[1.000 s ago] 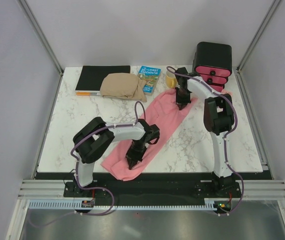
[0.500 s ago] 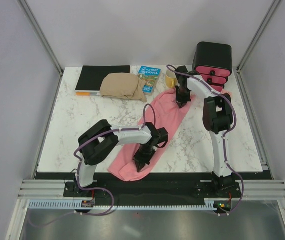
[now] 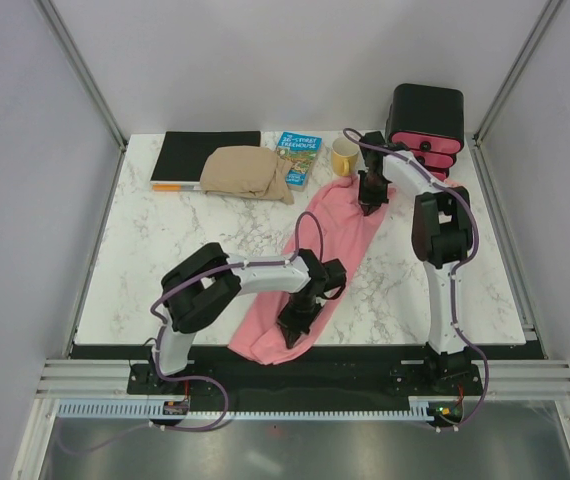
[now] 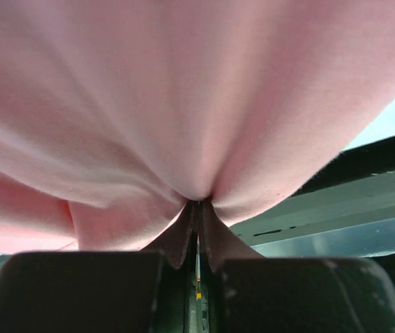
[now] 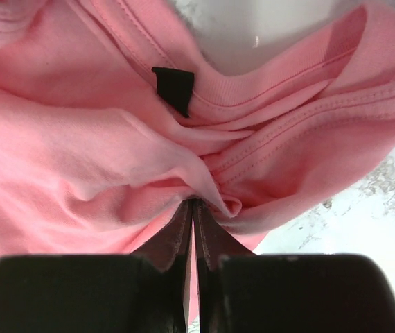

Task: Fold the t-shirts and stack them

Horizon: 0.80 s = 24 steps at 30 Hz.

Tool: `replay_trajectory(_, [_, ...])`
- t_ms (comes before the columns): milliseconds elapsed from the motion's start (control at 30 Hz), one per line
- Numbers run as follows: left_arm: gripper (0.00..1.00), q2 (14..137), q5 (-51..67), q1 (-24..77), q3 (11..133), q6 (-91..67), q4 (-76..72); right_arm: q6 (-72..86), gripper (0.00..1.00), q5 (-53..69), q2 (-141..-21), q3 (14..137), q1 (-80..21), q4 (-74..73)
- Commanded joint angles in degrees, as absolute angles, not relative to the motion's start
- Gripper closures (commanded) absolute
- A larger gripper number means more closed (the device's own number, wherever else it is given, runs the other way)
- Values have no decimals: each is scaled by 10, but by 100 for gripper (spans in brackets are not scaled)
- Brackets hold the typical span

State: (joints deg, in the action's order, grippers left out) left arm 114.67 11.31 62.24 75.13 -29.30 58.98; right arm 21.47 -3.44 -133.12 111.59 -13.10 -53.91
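Pinching the hem end of the salmon-pink t-shirt, your left gripper has its fingers pressed fully together, with cloth bunched between the tips and lying in front of the wrist camera. Over the last second that gripper has slid rightward along the near edge of the table, and the near end of the shirt has come with it. From above, your left gripper now sits close to the middle of the near edge, on the near end of a long strip of cloth.

Your right gripper is closed, or very nearly so, on a fold just below the collar, with the dark neck label a little beyond the tips. It has hardly moved, and the yellow mug beside it now shows whole.

Between the two grips the shirt runs as a narrow, steeper diagonal band from the near edge up toward the mug. Judging by that, you are pulling it out lengthwise, not folding yet: it is gathered, not spread flat. A tan folded cloth lies at the far edge, well apart.
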Motion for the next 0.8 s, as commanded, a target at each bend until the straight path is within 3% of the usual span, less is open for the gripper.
replay_trajectory(0, [98, 1172, 131, 644, 775, -295, 529, 215, 90, -53, -1368, 1121, -113, -529])
replay_trajectory(567, [98, 1261, 160, 668, 894, -298, 522, 188, 87, -43, -1411, 1171, -113, -531])
replay_trajectory(767, [98, 1259, 142, 667, 925, -289, 538, 203, 83, -61, -1374, 1136, -113, -543])
